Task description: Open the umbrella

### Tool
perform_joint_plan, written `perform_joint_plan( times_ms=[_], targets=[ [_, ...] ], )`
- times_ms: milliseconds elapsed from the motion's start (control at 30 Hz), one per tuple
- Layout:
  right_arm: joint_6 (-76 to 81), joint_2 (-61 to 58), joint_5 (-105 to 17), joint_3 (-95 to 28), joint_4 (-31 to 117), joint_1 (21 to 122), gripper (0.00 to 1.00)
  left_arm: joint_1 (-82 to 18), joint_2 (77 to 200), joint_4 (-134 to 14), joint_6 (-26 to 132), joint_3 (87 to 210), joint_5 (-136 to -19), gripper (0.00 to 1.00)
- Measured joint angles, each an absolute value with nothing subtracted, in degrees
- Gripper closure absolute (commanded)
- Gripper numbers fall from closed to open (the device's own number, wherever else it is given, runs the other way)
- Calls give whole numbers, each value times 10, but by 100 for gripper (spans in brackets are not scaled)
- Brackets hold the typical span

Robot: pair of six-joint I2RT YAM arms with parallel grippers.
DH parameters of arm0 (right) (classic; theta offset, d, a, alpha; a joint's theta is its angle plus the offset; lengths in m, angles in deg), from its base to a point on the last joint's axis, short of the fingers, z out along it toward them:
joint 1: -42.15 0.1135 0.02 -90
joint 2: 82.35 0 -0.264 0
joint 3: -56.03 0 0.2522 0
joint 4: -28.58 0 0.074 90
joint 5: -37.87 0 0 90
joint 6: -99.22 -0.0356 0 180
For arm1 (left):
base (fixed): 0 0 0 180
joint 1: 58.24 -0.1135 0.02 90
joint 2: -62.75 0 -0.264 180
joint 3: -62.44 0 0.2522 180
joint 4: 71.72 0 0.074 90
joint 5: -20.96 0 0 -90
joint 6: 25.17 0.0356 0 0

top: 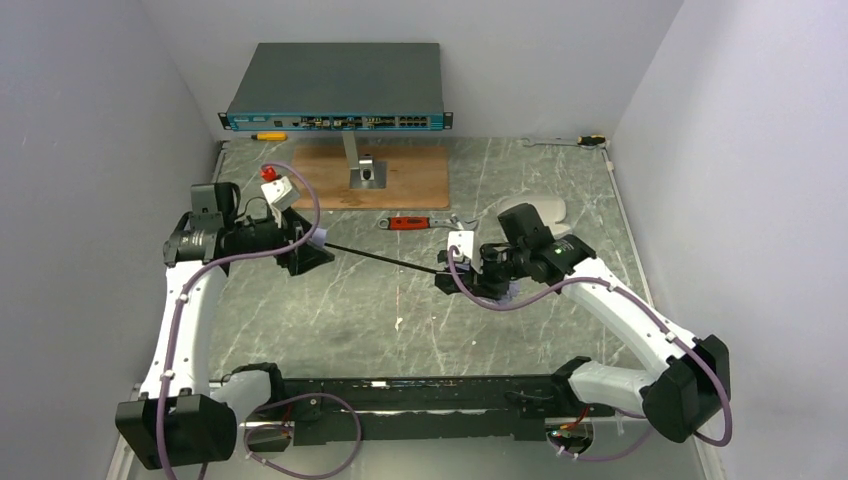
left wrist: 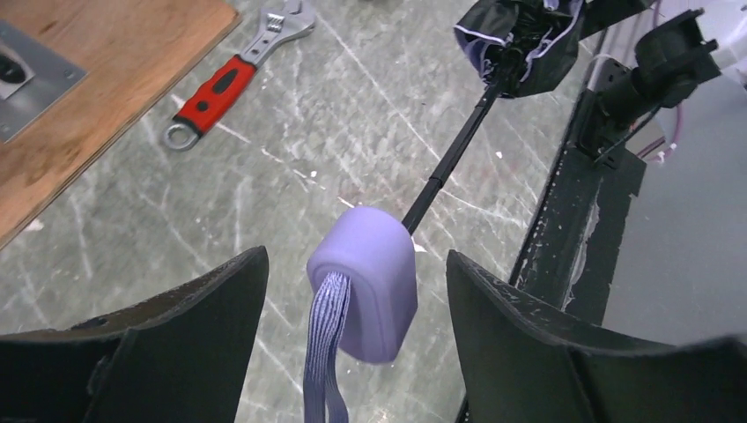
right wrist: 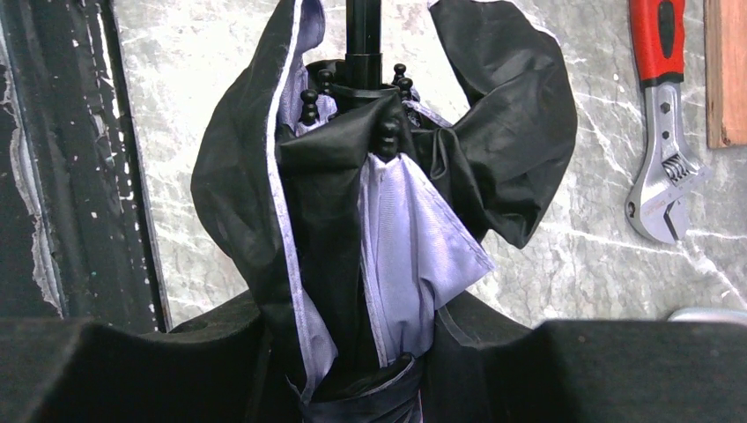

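Note:
The umbrella is held aslant, handle end higher, above the table between my two arms, its shaft (top: 385,257) drawn out. Its lilac knob handle (left wrist: 366,282) with a hanging strap sits between the fingers of my left gripper (left wrist: 357,256), with gaps on both sides; that gripper is open. The thin black shaft (left wrist: 449,159) runs away to the folded canopy (left wrist: 528,40). My right gripper (right wrist: 370,352) is shut on the bunched canopy (right wrist: 396,220), lilac fabric and black lining spilling out above the fingers. From above, the left gripper (top: 310,247) and the right gripper (top: 455,272) stand at the shaft's two ends.
A red-handled wrench (top: 418,223) lies just behind the shaft. A wooden board (top: 375,175) with a metal bracket and a network switch (top: 338,88) stand at the back. Another wrench (top: 570,142) lies at the back right. A black rail (left wrist: 573,229) edges the near side.

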State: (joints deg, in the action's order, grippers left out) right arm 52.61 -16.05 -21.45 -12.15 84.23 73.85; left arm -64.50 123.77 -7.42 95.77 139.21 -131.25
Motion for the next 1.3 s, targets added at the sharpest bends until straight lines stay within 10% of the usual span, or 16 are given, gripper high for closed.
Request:
perform_joint_plan(
  times_ms=[300, 800, 1300],
  targets=[
    [522, -195, -201, -99, 831, 739, 100, -617, 1206, -209, 800, 1317, -1377, 100],
    [500, -180, -221, -61, 765, 779, 100, -520, 1198, -284, 693, 1330, -1398, 100],
    [734, -236, -31, 17, 665, 568, 100, -766, 1230, -162, 681, 1483, -1548, 100]
  ],
)
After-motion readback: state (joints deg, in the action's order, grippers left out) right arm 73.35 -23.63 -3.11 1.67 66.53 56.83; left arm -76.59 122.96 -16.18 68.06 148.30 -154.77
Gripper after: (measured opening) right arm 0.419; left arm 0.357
